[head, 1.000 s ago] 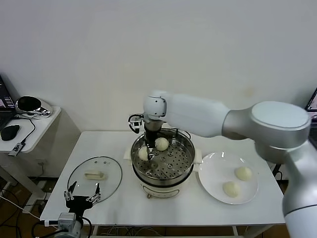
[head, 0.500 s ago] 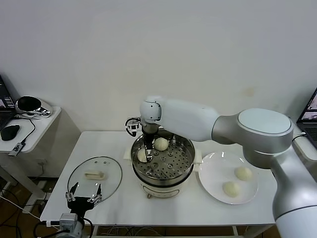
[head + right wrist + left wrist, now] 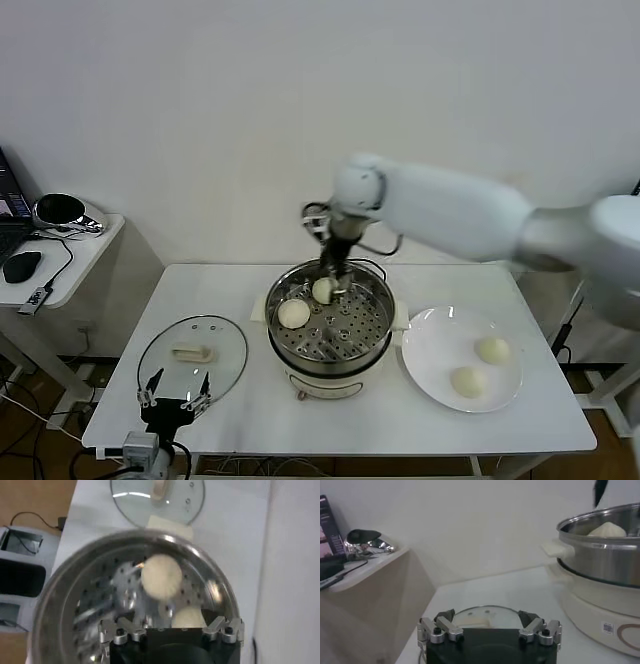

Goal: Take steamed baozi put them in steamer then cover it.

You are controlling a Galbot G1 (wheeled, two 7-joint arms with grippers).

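**Two buns in the pot, two on the plate, lid off**

The white table (image 3: 230, 290) carries everything I work with. At its middle stands the steamer (image 3: 330, 325), a shiny steel pot on a cream base, its perforated tray showing. Left of it, near the table's front edge, the cover (image 3: 192, 360) lies flat, glass with its cream handle up, close beside the pot. To the right of the steamer sits the white plate (image 3: 420, 350), just beside the pot's side handle.

My right arm reaches in from the right, over the far rim of the pot. My right claw (image 3: 338, 272) hangs above the far part of the tray, jaws spread wide, holding nothing. Its fingers partly hide one steamed baozi (image 3: 322, 291) lying at the far side of the tray; a second bun (image 3: 293, 313) rests on the tray's left side, apart from the first. My wrist camera looks straight down on both.

Two more buns stay on the plate, one farther (image 3: 491, 350) and one nearer (image 3: 466, 381), close together.

My left claw (image 3: 176, 403) waits low at the table's near edge, just in front of the cover, jaws wide, empty.

Off to the far left, a side table (image 3: 80, 262) holds a shiny helmet-like object (image 3: 62, 212) and a computer mouse (image 3: 20, 266).
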